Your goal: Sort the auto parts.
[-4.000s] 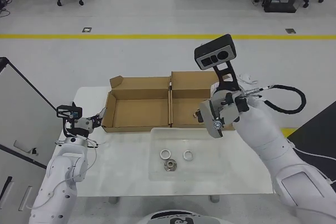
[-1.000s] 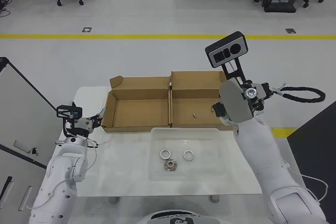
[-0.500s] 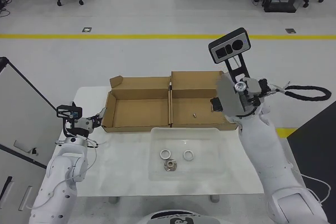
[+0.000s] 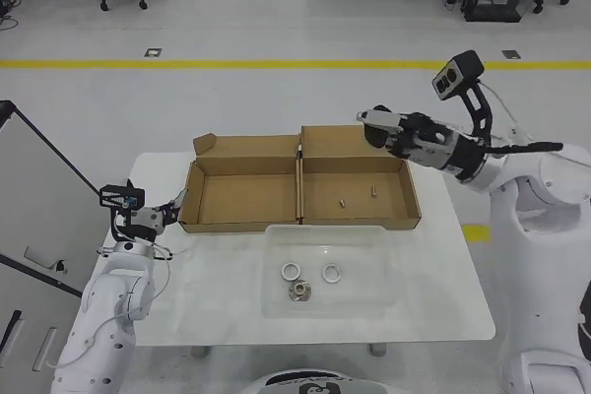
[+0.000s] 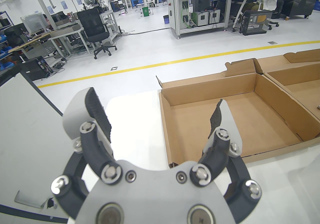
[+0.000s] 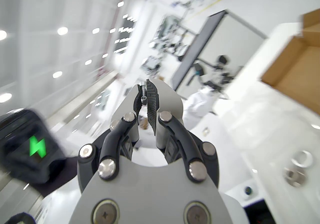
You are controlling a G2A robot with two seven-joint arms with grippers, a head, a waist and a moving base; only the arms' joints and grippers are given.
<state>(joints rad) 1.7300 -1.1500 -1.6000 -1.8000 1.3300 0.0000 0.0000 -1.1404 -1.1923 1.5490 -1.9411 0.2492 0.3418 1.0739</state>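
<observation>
Inside the right hand [image 6: 144, 87], 1 screw [image 6: 143, 93].

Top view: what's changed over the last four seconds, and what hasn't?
The right arm swung off the right box toward its far edge; the right gripper is there now, shut on a held screw. A second screw shows on the box floor that the arm covered. The left gripper, the first boxed screw and the tray with its parts stayed put.

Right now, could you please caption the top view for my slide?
Right gripper over the right box's far edge; two small parts inside, three in the tray.
</observation>
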